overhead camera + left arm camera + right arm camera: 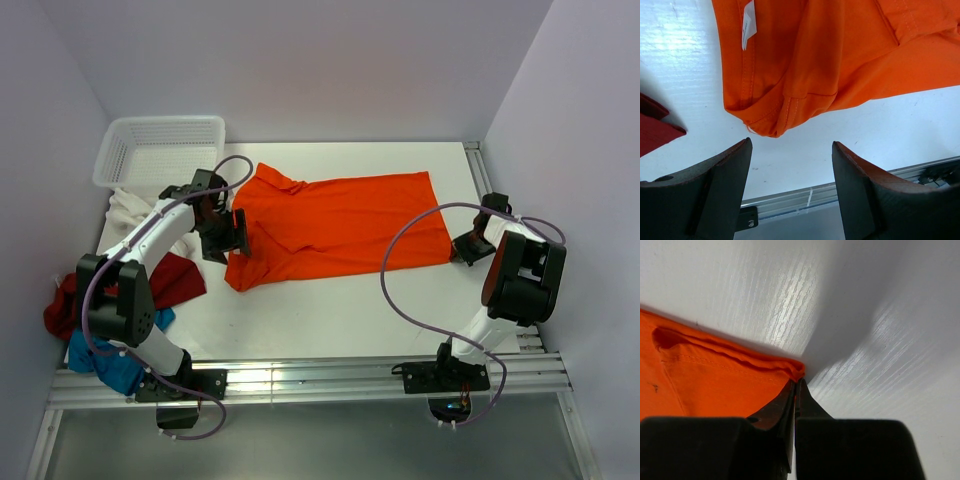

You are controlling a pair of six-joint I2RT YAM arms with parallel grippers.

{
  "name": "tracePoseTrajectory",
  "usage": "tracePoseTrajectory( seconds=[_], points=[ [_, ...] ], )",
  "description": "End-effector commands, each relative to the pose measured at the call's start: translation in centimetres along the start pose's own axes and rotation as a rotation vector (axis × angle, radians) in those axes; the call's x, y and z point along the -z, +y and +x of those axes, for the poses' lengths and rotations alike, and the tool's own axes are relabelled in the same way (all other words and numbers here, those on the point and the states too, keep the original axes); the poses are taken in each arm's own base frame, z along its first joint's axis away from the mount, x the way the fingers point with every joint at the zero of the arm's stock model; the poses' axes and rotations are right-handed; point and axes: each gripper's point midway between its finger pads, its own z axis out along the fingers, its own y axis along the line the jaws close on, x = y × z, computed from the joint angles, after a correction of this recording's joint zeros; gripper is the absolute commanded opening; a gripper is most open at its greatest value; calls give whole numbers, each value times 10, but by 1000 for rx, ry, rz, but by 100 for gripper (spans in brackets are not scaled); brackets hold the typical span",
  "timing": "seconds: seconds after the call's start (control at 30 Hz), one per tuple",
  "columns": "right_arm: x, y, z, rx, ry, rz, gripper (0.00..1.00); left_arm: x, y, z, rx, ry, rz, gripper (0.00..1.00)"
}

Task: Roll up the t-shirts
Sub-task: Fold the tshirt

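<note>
Orange shirt [340,225] lies spread flat on table [330,310] centre, collar at left, lightly creased. Left gripper [790,142] gapes open just beside folded sleeve. Right gripper [797,382] clenched at hem corner; pinch on cloth unclear.
</note>
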Motion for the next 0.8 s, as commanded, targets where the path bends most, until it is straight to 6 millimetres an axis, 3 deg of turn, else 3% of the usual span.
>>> tracePoseTrajectory(
  seconds=[0.0,0.43,0.77],
  points=[
    [-9,-7,-8,-4,-36,52,0,8,-5,4,-31,-5,45,70],
    [-5,0,-9,-2,-21,37,0,-14,5,10,-34,44,15,65],
    [-4,2,-8,-4,-8,29,0,-40,-1,-11,5,43,23,54]
  ],
)
